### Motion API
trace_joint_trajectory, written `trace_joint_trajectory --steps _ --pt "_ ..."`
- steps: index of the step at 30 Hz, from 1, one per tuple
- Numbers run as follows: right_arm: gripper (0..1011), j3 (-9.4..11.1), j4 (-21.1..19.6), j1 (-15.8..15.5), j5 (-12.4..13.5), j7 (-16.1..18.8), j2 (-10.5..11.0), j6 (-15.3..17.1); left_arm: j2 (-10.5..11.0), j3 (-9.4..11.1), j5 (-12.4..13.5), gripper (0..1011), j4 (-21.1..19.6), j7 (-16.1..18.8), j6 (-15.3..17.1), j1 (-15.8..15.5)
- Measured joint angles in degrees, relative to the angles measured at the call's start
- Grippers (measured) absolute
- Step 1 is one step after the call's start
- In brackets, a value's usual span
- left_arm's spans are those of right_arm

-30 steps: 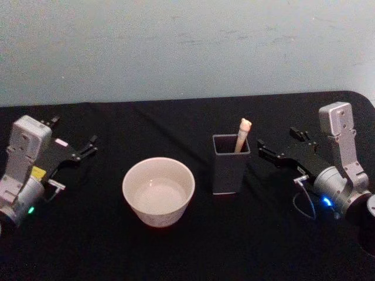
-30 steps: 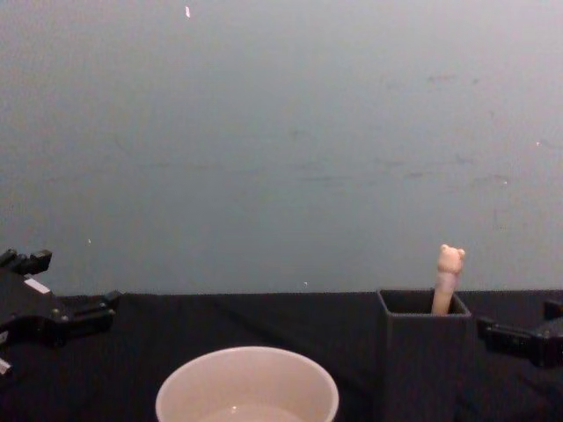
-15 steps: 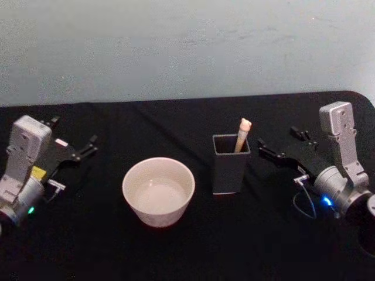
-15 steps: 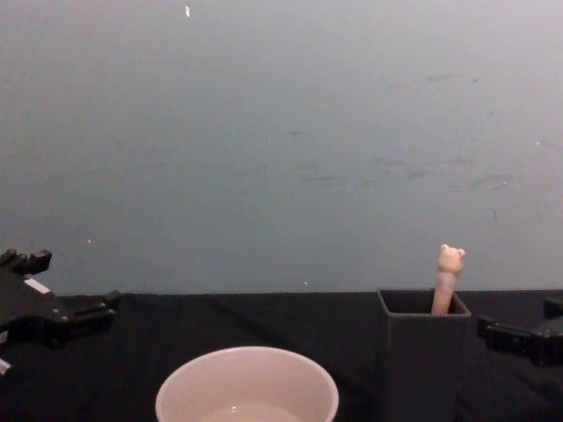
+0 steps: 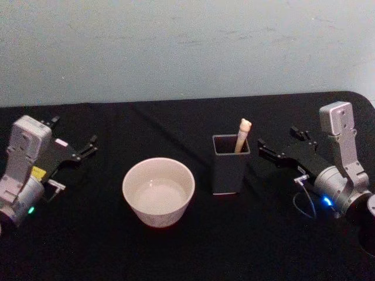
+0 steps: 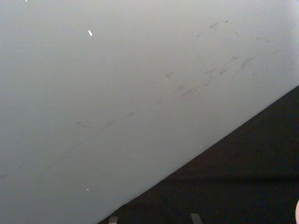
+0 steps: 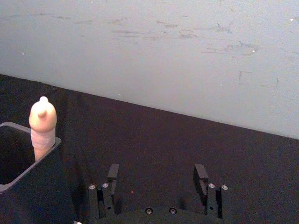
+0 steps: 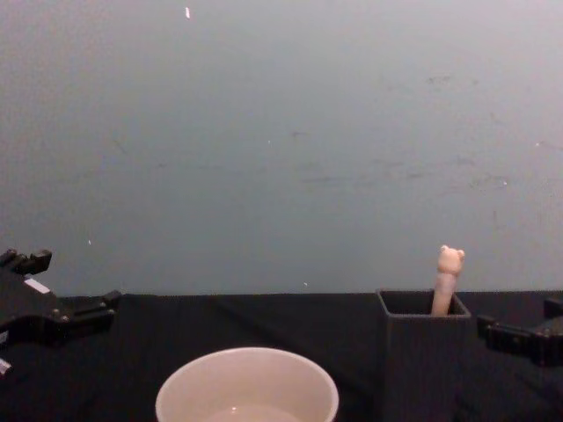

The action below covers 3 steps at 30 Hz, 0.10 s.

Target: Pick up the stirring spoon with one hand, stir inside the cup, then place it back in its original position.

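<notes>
Poised just right of the holder point(image 5: 230, 164): the right gripper point(image 5: 262, 149), fingers spread wide and empty, tips aimed past the holder and apart from it, likely readied for the spoon. Standing inside the holder, leaning on its right rear corner: the stirring spoon point(image 5: 242, 134), beige handle and bear head clear above the rim, bowl hidden below — evidently kept upright for a grasp from the side or above. Left of the holder, near but not touching: the cup point(image 5: 158, 191), wide mouth open upward, with room for a lowered spoon. Well left of the holder, beyond the cup: the left gripper point(image 5: 92, 144), resting low over the black tablecloth point(image 5: 187, 246), jaws wide open and empty. Open air above the holder and cup; bare cloth between holder and right gripper; pale wall point(image 5: 187, 47) behind the holder, past the table's far edge.
</notes>
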Motion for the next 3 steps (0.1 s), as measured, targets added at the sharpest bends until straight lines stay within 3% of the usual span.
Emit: trace_joint_trajectory --steps 3 --pt "1002 0.0 0.0 0.0 0.0 0.0 0.0 0.0 0.0 0.0 0.0 1001 0.0 0.0 0.0 0.0"
